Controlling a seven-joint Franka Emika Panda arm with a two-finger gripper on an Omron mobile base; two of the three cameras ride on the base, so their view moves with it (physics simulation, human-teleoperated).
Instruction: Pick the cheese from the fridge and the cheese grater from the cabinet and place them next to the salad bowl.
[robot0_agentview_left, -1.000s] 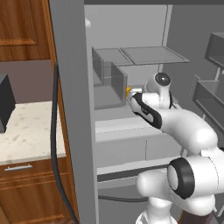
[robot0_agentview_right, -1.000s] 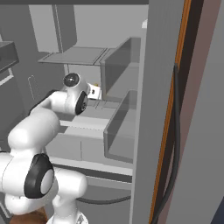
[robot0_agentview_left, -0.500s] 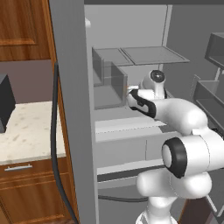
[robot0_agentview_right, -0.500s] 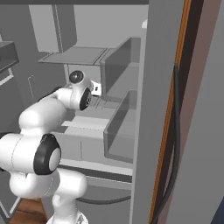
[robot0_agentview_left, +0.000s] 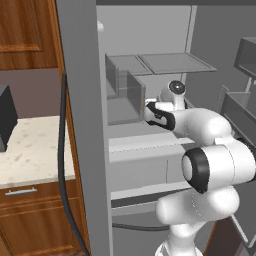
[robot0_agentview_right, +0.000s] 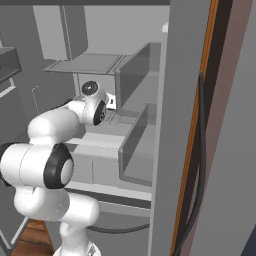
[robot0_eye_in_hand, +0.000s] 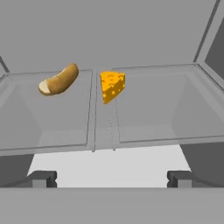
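Note:
In the hand view a small orange-yellow cheese (robot0_eye_in_hand: 112, 86) wedge with tiny holes sits at the middle back of the fridge (robot0_agentview_left: 80, 100), where two clear drawers meet. My gripper (robot0_eye_in_hand: 111, 178) is open. Its dark fingertips (robot0_eye_in_hand: 41, 178) stand wide apart, well short of the cheese, with nothing between them. From the base views the white arm reaches into the fridge (robot0_agentview_right: 180, 100) with the gripper (robot0_agentview_left: 149, 107) at the clear drawers and the gripper (robot0_agentview_right: 112, 102) under the glass shelf. A reddish-brown wooden cabinet (robot0_agentview_left: 25, 30) hangs at the upper left. The cheese grater and the salad bowl are out of view.
A brown bread roll (robot0_eye_in_hand: 59, 80) lies in the left clear drawer (robot0_eye_in_hand: 48, 127), close to the cheese. A glass shelf (robot0_agentview_left: 172, 62) spans the fridge above the hand. Door bins (robot0_agentview_left: 247, 107) jut out at the right. A pale stone counter (robot0_agentview_left: 30, 150) lies to the left.
The arm has stretched deeper into the fridge and the hand has moved toward the clear drawers. The jaws have stayed open.

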